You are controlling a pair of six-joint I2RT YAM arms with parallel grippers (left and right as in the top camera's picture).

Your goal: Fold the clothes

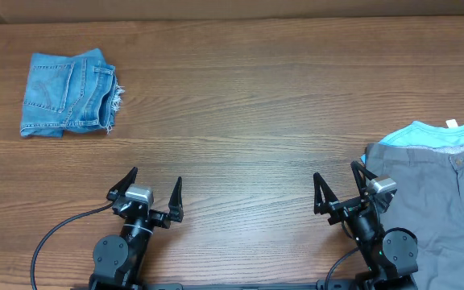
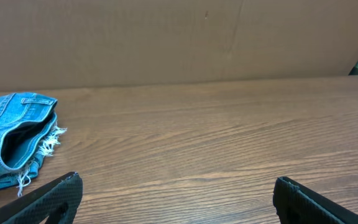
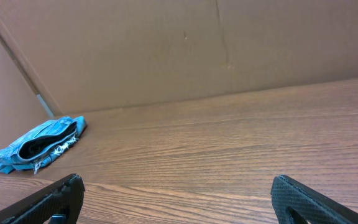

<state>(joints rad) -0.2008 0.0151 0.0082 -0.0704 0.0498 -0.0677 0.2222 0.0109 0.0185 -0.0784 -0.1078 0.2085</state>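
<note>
Jeans [image 1: 69, 93]: light-blue denim, folded into a compact square at the far-left of the wooden table [image 1: 256, 97], frayed hem on the side facing table centre, stitched pocket up. Left wrist view cuts them off at the frame edge [image 2: 14, 140]; right wrist view shows them small and far off [image 3: 39, 144], detail hard to read.

Grey trousers or shorts [image 1: 437, 201] at near-right run out of frame right and bottom, so leg length can't be told. Turquoise garment [image 1: 433, 133] is mostly buried under them, only its top edge and a white tag showing. Right arm overlaps the grey fabric's left edge; contact unclear.

Left gripper [image 1: 155, 181]: fingers spread wide, nothing between them, well apart from the jeans. Right gripper [image 1: 335, 173]: same, spread wide, holding nothing. Wrist views show only the fingertips [image 2: 48, 199] at the bottom edge.
</note>
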